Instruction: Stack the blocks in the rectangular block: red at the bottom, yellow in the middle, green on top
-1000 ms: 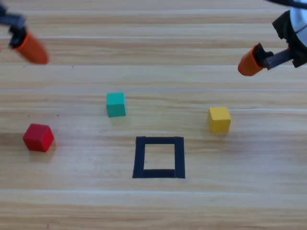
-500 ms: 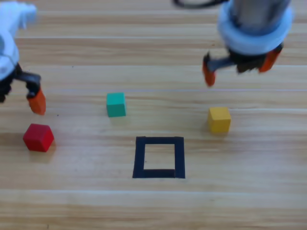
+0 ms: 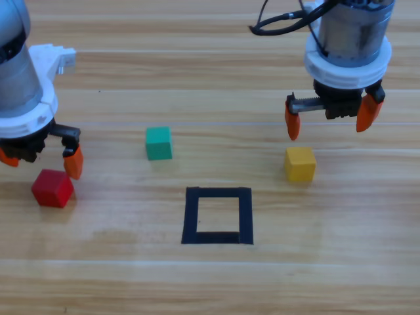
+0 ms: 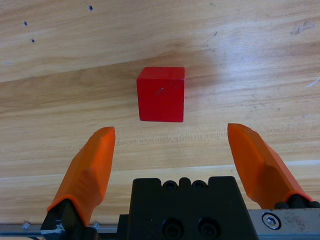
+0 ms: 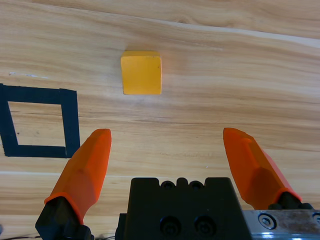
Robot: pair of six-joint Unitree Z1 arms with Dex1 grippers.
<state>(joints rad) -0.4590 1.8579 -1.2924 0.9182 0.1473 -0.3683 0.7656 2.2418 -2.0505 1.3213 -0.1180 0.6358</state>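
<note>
**Operator:** What lies nearest the bottom edge of your high view?

**Observer:** You have the black tape square [image 3: 217,215] nearest, flat on the wooden tabletop [image 3: 210,282], its opening bare. In your right wrist view the same outline sits at the left edge, its lower right corner right up against the left jaw.

**Operator:** And the cubes?

**Observer:** Look left first: the red cube [image 3: 52,188] rests on the tabletop near the left edge, level with the top of the square. To the right, your yellow cube [image 3: 300,163] sits a little farther back, beside the square's upper right corner but not touching it. The green cube [image 3: 158,143] stands farthest of the three, up and left of the square, between the red and yellow ones. All three are apart from one another and none is inside the tape.

**Operator:** Where are my grippers?

**Observer:** Your left gripper [image 3: 39,159] hangs just behind the red cube, jaws spread wide with nothing between them. In your left wrist view the red cube sits ahead of the jaw tips, centred in the gap and touching neither jaw. Your right gripper [image 3: 328,120] is farther back, above and behind the yellow cube, jaws likewise spread wide and holding nothing. From your right wrist view the yellow cube lies ahead of the jaws, nearer the left one, clear of both.
</note>
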